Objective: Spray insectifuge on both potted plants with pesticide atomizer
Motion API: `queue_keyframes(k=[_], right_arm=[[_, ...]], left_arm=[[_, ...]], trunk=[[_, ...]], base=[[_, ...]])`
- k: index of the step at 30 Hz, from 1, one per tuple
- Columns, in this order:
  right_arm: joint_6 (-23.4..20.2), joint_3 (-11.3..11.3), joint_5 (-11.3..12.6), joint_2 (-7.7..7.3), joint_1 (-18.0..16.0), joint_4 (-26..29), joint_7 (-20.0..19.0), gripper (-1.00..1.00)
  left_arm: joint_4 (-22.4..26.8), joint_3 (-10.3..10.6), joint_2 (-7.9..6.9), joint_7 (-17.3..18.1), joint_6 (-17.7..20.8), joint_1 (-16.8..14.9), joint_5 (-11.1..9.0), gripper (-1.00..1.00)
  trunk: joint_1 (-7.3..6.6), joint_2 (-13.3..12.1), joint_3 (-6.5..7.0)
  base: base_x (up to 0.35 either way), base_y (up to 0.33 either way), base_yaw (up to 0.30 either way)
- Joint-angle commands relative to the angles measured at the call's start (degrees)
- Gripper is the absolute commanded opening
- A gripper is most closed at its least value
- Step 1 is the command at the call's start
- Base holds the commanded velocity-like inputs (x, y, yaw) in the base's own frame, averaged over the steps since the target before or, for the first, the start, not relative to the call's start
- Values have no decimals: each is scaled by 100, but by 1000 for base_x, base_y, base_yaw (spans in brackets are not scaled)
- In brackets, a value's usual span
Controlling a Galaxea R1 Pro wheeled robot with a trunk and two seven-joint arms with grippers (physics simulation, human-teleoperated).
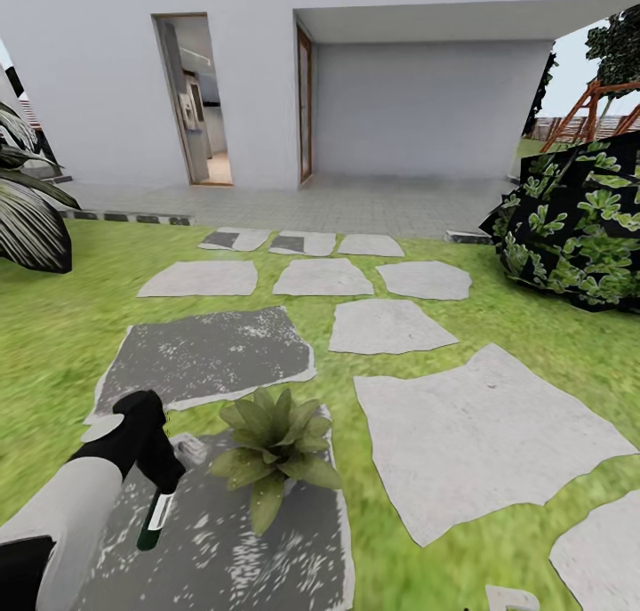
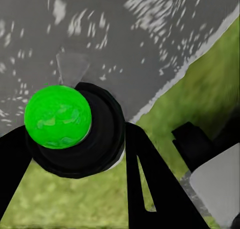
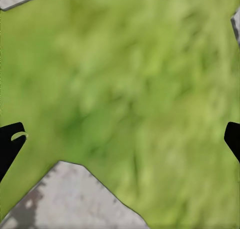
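My left gripper (image 1: 158, 479) is shut on the pesticide atomizer (image 1: 155, 522), a small dark bottle with a pale label, which hangs upright over a dark grey stepping stone (image 1: 231, 549). In the left wrist view the atomizer (image 2: 95, 144) sits between my black fingers (image 2: 150, 189), and its top (image 2: 57, 116) shows bright green. One potted plant (image 1: 276, 446), a rosette of pointed green leaves, stands just right of the bottle; its pot is hidden under the leaves. The other potted plant is out of view. My right gripper (image 3: 120, 141) is open above the lawn.
Grey and white stepping stones (image 1: 480, 438) cross the lawn toward a white house with an open doorway (image 1: 197, 104). A large broad-leaved shrub (image 1: 578, 229) stands at the right, and palm fronds (image 1: 31, 211) reach in from the left. A wooden frame (image 1: 591, 108) rises behind the shrub.
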State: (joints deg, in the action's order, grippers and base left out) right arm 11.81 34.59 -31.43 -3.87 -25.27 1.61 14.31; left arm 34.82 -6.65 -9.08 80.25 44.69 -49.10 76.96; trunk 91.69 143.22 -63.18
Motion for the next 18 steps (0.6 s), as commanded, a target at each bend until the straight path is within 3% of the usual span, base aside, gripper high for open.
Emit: queue_keyframes(k=[1, 6, 12, 18], right_arm=[[23, 48, -56, -2, -5, -11, 20, 100], [23, 48, -56, -3, -5, -11, 20, 100], [23, 48, -56, -2, -5, -11, 20, 100], [23, 48, -56, -1, -5, -11, 20, 100]], left_arm=[[2, -28, -38, 58, 59, 6, 133, -100], [-3, -25, -48, 62, 62, 14, 277, -100], [-26, -21, 156, 249, 63, -31, 273, -100], [-51, -28, -194, 297, 57, 29, 284, -100]], trunk=[[-1, 2, -5], [-1, 2, -5], [-1, 2, -5], [-1, 2, -5]], base=[[0, 0, 0], [0, 0, 0], [0, 0, 0], [0, 0, 0]])
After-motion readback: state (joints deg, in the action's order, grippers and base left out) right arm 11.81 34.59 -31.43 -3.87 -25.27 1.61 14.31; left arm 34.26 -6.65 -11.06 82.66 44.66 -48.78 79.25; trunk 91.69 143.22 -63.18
